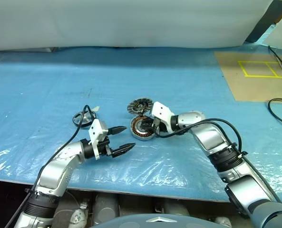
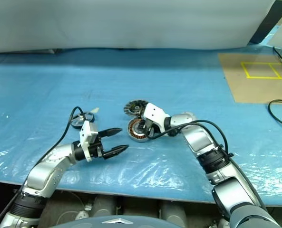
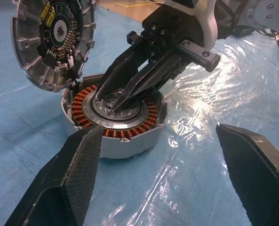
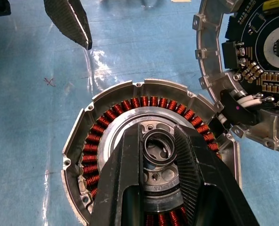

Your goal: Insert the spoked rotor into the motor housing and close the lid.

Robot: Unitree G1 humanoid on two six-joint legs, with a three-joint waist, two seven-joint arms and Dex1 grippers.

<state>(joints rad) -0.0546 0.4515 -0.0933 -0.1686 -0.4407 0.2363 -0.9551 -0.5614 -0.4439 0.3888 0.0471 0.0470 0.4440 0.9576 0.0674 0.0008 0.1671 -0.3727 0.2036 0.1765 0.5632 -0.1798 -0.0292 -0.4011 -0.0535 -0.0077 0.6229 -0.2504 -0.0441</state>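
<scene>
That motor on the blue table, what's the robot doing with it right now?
The right gripper is down inside the motor housing, its fingers closed around the small ring at the grey hub. The lid leans open behind the housing, circuit side showing. The left gripper hovers open nearby, holding nothing. The spoked rotor lies on the blue sheet behind the left arm, not yet inserted.

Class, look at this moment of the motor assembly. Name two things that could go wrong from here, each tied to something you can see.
1. The right gripper pinches the hub inside the motor housing, close to the copper windings; a slip might scrape them.
2. The lid leans tilted on the housing's rim; shifting the housing could topple it.
</scene>
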